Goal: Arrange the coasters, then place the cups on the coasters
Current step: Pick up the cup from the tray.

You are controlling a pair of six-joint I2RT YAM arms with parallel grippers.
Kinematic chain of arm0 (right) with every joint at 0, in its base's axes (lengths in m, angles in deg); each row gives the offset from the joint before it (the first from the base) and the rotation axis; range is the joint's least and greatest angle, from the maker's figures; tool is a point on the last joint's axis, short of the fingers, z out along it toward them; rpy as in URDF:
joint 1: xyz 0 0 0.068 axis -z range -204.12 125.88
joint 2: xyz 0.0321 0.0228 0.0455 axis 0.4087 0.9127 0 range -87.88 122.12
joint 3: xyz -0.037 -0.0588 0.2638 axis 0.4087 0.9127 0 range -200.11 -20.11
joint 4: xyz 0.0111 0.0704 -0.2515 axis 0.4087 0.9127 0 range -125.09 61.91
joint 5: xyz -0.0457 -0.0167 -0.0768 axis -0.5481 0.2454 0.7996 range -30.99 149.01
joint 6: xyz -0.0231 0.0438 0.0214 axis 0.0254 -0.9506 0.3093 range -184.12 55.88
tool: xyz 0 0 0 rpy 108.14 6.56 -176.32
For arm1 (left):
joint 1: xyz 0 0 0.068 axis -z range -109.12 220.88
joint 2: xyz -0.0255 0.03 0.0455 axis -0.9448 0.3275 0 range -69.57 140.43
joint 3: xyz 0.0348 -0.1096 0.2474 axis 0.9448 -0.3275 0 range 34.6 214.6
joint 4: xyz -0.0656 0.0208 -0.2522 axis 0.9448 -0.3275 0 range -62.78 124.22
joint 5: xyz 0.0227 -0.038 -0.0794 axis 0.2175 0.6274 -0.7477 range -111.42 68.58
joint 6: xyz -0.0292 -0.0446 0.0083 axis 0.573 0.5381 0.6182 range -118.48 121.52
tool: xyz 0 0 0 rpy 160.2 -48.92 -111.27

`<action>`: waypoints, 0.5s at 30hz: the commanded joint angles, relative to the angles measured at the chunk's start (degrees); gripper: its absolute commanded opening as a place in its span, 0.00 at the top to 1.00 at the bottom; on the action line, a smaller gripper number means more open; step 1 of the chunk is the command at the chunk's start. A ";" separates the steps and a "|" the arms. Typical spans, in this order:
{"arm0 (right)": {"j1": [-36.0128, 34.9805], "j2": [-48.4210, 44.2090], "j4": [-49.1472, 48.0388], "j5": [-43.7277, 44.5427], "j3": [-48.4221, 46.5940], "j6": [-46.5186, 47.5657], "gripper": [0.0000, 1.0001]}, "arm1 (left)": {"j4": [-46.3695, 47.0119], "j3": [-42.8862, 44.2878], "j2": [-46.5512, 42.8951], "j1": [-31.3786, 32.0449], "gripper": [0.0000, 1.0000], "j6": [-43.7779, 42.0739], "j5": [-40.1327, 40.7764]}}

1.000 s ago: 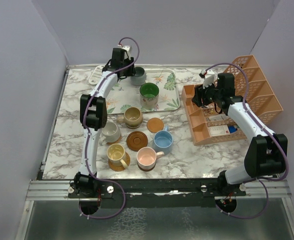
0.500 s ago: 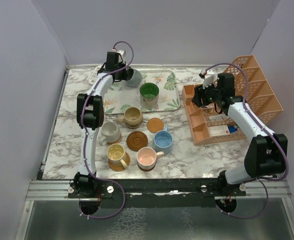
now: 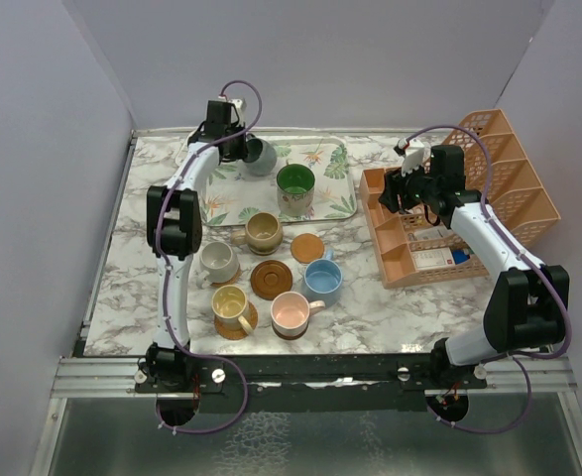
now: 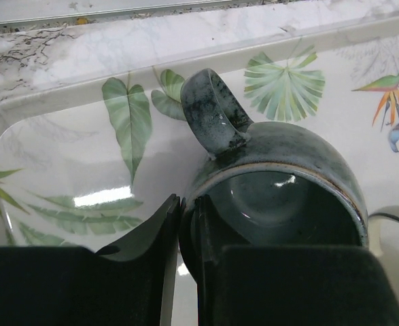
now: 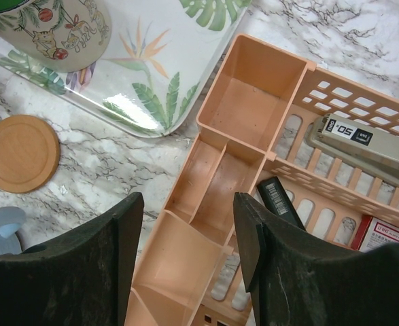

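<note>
Two matte fingers of the left gripper (image 4: 187, 212) pinch the glossy rim of the speckled grey-blue cup (image 4: 281, 156). It is tipped over the leaf-print tray's (image 4: 63, 163) back-left corner, mouth toward the wrist, loop handle toward the tray's rim. The right gripper (image 5: 189, 224) hangs parted over the orange mesh rack (image 5: 253, 102).

Bright, even light falls from overhead, and the marble table (image 3: 370, 307) carries only faint, soft shadows under the arms. Just left of the left gripper (image 4: 188, 204), a white streak of glare lies on the glossy tray (image 4: 63, 149). A smaller glint sits inside the grey-blue mug (image 4: 287, 146), ahead of the right finger. Those fingers are near-black and blurred, close to the lens. Ahead and left of the right gripper (image 5: 189, 200), the tray flares white again.
</note>
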 commanded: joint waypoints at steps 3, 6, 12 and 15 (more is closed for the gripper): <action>0.27 1.24 0.35 -2.15 -2.01 -1.09 0.43 | 2.09 -1.21 -13.05 -0.41 1.00 -0.30 -2.02; 0.06 0.82 0.42 -3.88 -3.87 -2.92 0.44 | 2.20 -3.48 -16.61 -0.36 1.00 0.24 -3.33; -1.99 1.30 0.43 -6.87 -9.40 -5.48 0.44 | 2.49 -8.96 -23.32 0.80 1.00 0.68 -5.57; -3.74 2.74 0.85 -7.43 -14.34 -6.31 0.44 | 3.06 -11.04 -26.67 2.26 1.00 0.22 -4.09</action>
